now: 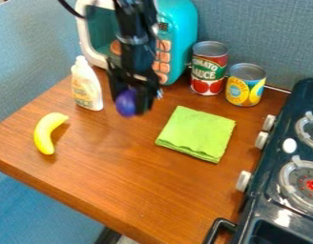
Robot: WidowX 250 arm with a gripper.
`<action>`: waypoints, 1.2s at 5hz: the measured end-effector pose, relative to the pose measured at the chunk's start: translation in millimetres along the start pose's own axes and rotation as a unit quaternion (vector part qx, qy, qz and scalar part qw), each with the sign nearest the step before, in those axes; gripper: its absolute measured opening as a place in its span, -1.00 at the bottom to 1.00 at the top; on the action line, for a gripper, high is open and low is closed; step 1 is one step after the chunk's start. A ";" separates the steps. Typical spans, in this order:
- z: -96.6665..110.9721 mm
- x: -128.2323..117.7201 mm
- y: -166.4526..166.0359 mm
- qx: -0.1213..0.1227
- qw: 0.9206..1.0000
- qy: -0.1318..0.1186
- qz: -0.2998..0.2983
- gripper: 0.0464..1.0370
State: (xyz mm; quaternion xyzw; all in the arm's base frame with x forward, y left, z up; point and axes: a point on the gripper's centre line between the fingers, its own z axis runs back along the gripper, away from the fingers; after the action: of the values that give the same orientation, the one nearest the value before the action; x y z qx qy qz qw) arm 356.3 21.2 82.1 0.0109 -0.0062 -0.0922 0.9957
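As observed above wooden counter (133, 190), found gripper (132, 106) clamped on rounded purple object (126, 102). Logged beside it: bottle (87, 86) bearing printed label; farther off, banana (46, 132). Noted stoveward of it: green cloth (196, 134), red-labelled can (209, 69), yellow-labelled can (245, 86).

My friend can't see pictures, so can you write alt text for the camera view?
A black robot gripper holds a purple thing above a wooden counter. A banana and bottle are left; a green cloth, red can, yellow can and stove, right; a toy oven, behind.
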 end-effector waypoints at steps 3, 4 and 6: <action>-12.2 -59.7 -28.9 -0.034 0.996 0.020 -0.081 0.58; -26.0 -62.7 -50.8 -0.039 0.992 0.034 -0.118 0.58; -39.4 -76.3 -103.0 -0.036 0.980 0.057 -0.188 0.58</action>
State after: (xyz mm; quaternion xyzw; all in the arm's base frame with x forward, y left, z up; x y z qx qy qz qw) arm 263.0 -65.2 39.5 -0.0183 0.0556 -0.2773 0.9590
